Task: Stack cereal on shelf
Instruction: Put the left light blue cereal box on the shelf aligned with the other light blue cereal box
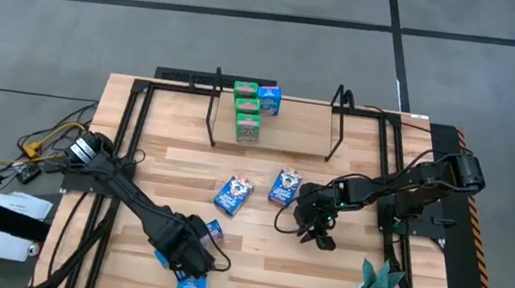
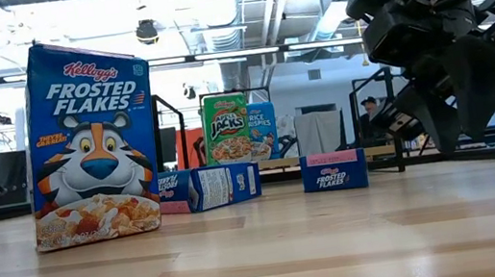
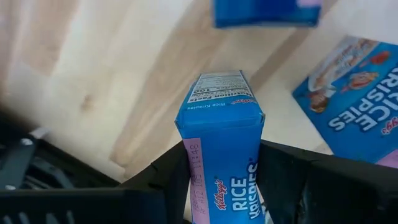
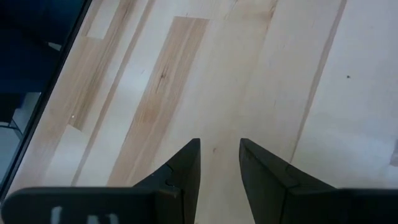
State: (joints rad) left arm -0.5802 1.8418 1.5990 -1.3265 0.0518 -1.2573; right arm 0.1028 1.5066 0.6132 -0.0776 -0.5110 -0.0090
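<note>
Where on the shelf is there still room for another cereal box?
The shelf is bare from the green boxes and the light blue box over to its right wire upright. A narrower bare strip lies by the left upright. The crowded part is the table in front, between the grippers.

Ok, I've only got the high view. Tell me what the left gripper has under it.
Observer: The left gripper is closed on a light blue cardboard Rice Krispies box, one dark finger on each side.
Operator: Now the right one.
Observer: The right gripper is open and empty, above bare wooden tabletop.
Operator: Read me the shelf.
Observer: A green cardboard Apple Jacks box stands upright on the light wooden shelf, picture front towards the low camera.
</note>
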